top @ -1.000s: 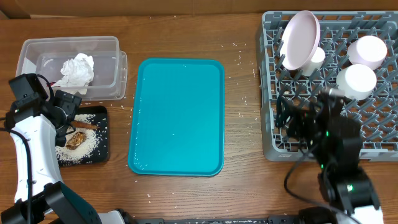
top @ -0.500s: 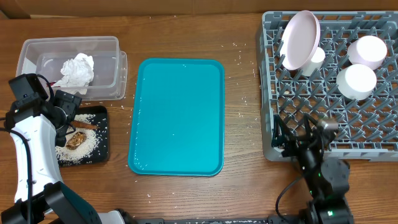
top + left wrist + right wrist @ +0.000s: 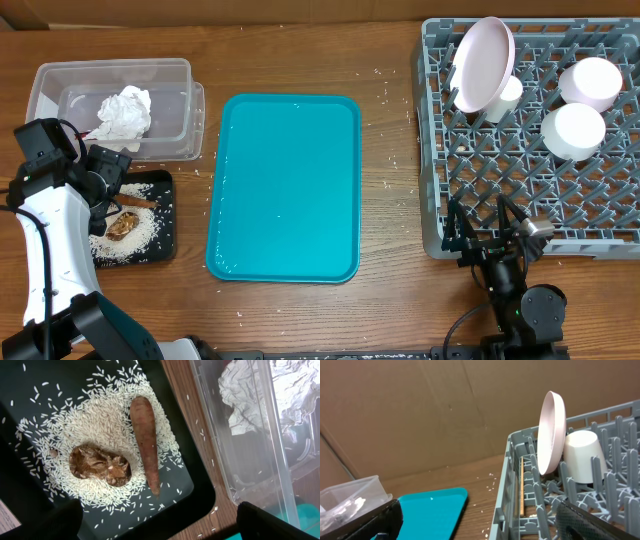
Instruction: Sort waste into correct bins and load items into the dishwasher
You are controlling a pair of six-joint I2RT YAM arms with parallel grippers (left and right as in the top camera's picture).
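Waste station, left side: the clear tub [image 3: 110, 66] holds the crumpled white tissue [image 3: 124, 112], dry paper kept apart from food; the black tray [image 3: 160, 240] just beside it carries the food scraps, namely the rice grains [image 3: 100, 420] spread in a bed, the brown lump [image 3: 100, 464] resting on them and the carrot piece [image 3: 145, 442] lying alongside, touching the rice.

The left gripper [image 3: 165, 521] hangs over the black tray, fingers spread wide and holding nothing; its placement suits a release over that tray rather than a pick.

The teal tray [image 3: 285, 185] sits between the two stations with nothing on it, which suggests sorting is essentially complete.

Dish station, right side: the dish rack [image 3: 520, 190] holds the plate [image 3: 482, 65] on edge between pegs so it stands upright; a white cup [image 3: 510, 95] is mouth-down against it; two white bowls [image 3: 590, 82] are inverted farther right, well placed for draining.

A thin wooden strip low in the rack's near-left corner, seen from the right wrist, appears to be the chopsticks [image 3: 521, 487], though the view is too narrow to confirm.

The right gripper [image 3: 485, 232] sits at the rack's near edge, fingers wide apart, empty, clear of the dishes.
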